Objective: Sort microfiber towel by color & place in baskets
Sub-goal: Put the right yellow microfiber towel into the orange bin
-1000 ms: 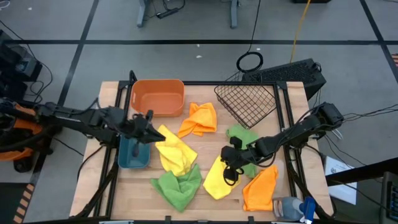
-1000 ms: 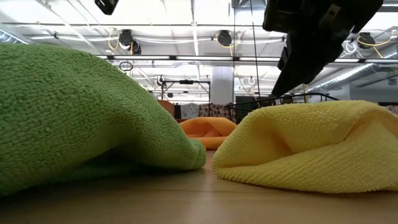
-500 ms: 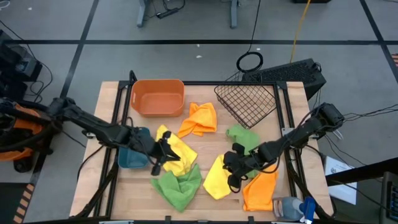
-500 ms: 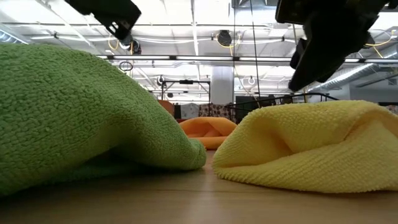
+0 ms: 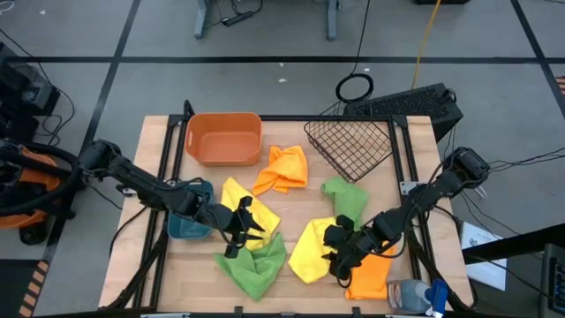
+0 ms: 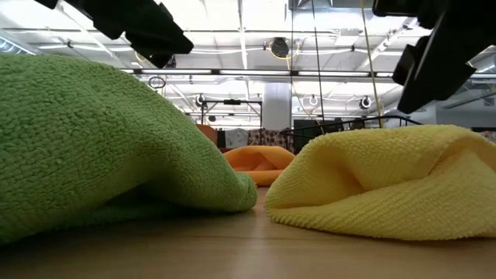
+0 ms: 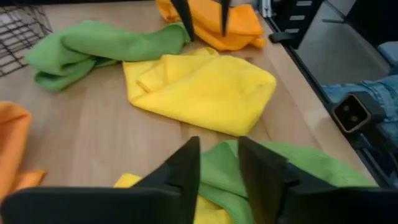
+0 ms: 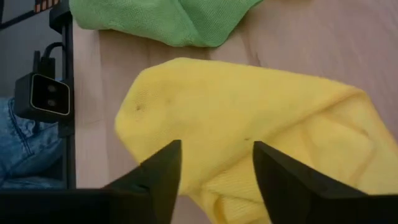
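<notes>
Towels [image 5: 311,250] scattered – baskets [image 5: 223,138] empty.

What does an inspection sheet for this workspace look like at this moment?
Surface: wooden table, black-framed.
Job's things: orange tub, wire basket, teal tub, none holding towels; two yellow towels, two green, two orange, all loose on the table.
Clutter: spray bottle at the near right corner.
Grippers: left gripper open between yellow and green towels; right gripper open over a yellow towel; both empty.
Cables: yellow cord and black coil on the floor.
Surroundings: grey floor, stands beyond.
</notes>
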`<control>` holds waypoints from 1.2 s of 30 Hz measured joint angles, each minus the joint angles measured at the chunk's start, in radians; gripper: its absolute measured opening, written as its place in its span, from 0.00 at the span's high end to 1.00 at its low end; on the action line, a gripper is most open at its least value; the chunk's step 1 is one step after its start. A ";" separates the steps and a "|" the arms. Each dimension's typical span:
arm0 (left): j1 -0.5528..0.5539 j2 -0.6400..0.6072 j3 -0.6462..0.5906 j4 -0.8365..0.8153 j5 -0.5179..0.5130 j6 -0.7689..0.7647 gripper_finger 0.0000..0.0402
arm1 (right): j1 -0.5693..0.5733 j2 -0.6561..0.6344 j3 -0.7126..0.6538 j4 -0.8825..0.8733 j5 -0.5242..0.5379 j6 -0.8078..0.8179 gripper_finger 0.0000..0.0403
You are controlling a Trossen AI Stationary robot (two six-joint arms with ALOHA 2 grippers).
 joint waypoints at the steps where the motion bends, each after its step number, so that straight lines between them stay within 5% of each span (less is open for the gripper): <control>1: 0.000 0.000 0.000 0.000 -0.008 0.000 0.64 | 0.007 0.000 0.000 0.001 0.003 0.008 0.48; 7: 0.000 0.000 0.000 0.017 -0.019 0.001 0.48 | 0.041 0.000 0.000 -0.005 0.027 0.035 0.31; 12: 0.000 0.000 0.000 0.017 -0.019 0.000 0.46 | 0.050 0.000 0.000 -0.006 0.056 0.017 0.24; 36: 0.000 0.000 0.000 0.019 -0.016 0.005 0.45 | 0.034 0.285 0.006 0.108 0.062 -0.006 0.22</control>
